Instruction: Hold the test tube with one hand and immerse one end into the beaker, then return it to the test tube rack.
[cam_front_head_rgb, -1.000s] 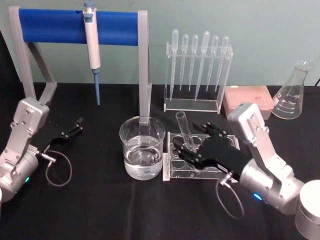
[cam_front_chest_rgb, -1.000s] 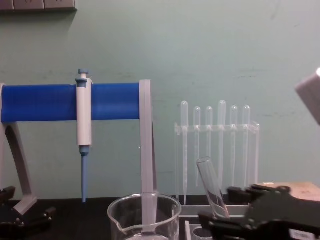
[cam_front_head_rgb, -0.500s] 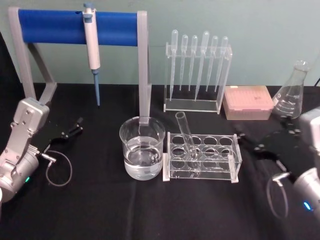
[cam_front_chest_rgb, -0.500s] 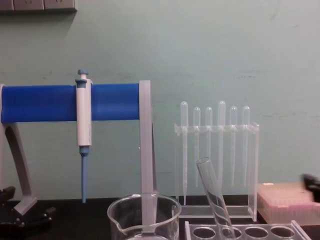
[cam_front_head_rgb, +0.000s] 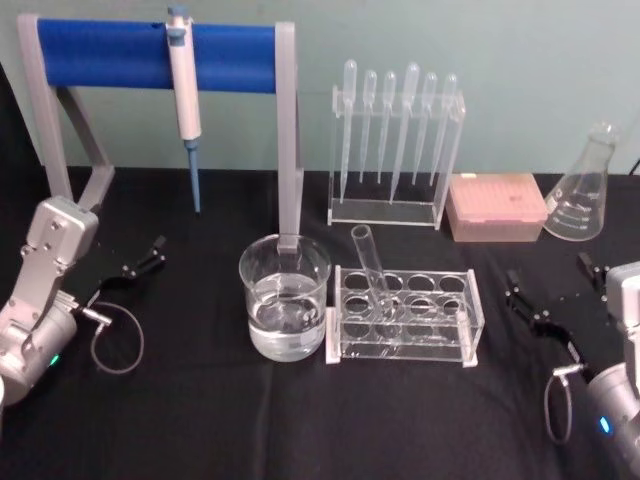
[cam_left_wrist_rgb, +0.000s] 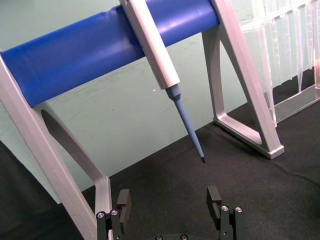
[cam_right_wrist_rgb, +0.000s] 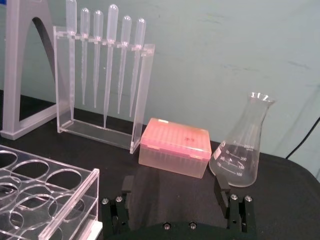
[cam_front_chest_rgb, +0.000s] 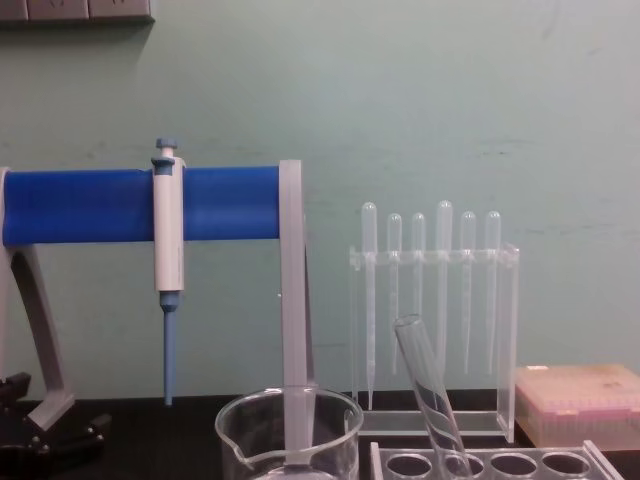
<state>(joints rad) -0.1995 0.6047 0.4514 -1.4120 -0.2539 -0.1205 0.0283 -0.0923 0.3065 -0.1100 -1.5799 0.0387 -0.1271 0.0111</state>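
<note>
Taking the clear rack (cam_front_head_rgb: 405, 315) as landmark: the beaker (cam_front_head_rgb: 284, 295) stands just beside its left end, leaving only a narrow gap. The test tube (cam_front_head_rgb: 371, 268) leans up out of a left hole, tilted toward the beaker. Behind the rack, the pipette stand (cam_front_head_rgb: 392, 150) and the pink box (cam_front_head_rgb: 496, 205) block the far side, with a strip of bare black table (cam_front_head_rgb: 400, 420) between. In front of the rack the cloth lies free; to its right is my open right gripper.
</note>
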